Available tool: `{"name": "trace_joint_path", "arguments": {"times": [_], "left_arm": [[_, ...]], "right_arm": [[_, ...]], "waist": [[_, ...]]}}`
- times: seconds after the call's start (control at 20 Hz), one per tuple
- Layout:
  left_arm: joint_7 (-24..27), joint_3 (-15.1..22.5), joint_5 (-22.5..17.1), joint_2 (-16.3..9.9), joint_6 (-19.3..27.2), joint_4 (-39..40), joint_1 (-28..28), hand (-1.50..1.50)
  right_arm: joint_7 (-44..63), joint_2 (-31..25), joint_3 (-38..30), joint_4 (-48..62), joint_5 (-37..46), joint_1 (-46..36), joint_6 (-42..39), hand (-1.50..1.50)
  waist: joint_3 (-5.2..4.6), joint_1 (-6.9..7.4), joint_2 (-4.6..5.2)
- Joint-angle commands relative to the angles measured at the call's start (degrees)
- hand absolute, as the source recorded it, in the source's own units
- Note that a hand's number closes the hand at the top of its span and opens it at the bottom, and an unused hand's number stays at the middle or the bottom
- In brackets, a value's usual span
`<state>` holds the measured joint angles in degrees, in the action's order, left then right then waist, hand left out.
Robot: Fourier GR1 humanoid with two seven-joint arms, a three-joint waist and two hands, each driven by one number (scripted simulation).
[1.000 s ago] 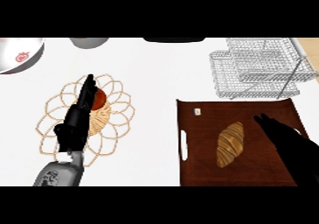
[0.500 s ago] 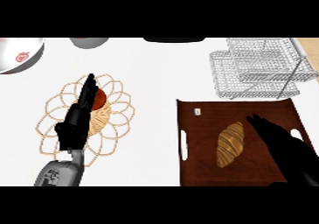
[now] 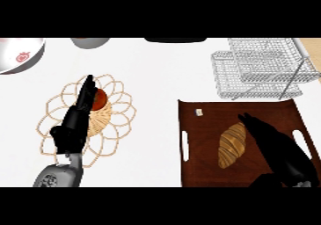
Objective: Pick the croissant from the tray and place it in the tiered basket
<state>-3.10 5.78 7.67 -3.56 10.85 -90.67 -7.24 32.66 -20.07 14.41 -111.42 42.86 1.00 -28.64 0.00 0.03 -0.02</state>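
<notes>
Croissant point(image 3: 231, 144) on tray point(image 3: 202, 167), straight-fingered right hand point(image 3: 274, 143) just beside.

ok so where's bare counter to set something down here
Bare counter: the strip between the woven trivet and the brown tray, and the middle stretch left of the tiered basket. The tray is crowded: croissant beside the right hand.

The left hand point(image 3: 77, 121) points up with straight fingers (flat and open). The right hand point(image 3: 274, 145) is open too, fingers straight.
</notes>
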Motion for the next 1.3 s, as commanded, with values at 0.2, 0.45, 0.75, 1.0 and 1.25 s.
{"name": "trace_joint_path", "arguments": {"times": [0.2,0.45,0.75,1.0,1.25], "left_arm": [[0.96,-0.64,1.00,0.60,-0.99,-0.05,0.11,0.00],[0.89,-1.40,1.58,1.29,-0.93,1.99,-1.73,0.00],[-2.37,0.33,2.90,1.55,-0.66,-4.87,3.16,0.00],[-0.16,-1.02,2.54,2.30,-1.15,-0.50,0.28,0.00],[-1.19,-2.18,2.41,1.83,-1.01,-1.06,-0.30,0.00]], "right_arm": [[-4.36,2.47,1.17,1.80,5.75,4.36,2.73,-1.50],[-5.86,3.08,-3.36,4.67,4.58,0.81,0.37,-1.50],[-4.91,7.94,-3.53,14.31,5.86,-8.83,-0.05,-1.50],[-9.77,9.25,-1.24,14.30,9.66,-0.67,6.72,-1.50],[-9.23,11.31,-0.39,12.50,10.59,1.06,7.76,-1.50]], "waist": [[0.01,-0.17,-0.01],[0.00,-0.19,-0.01],[0.01,0.27,0.01],[0.01,-0.05,0.00],[0.00,-0.09,-0.03]]}}
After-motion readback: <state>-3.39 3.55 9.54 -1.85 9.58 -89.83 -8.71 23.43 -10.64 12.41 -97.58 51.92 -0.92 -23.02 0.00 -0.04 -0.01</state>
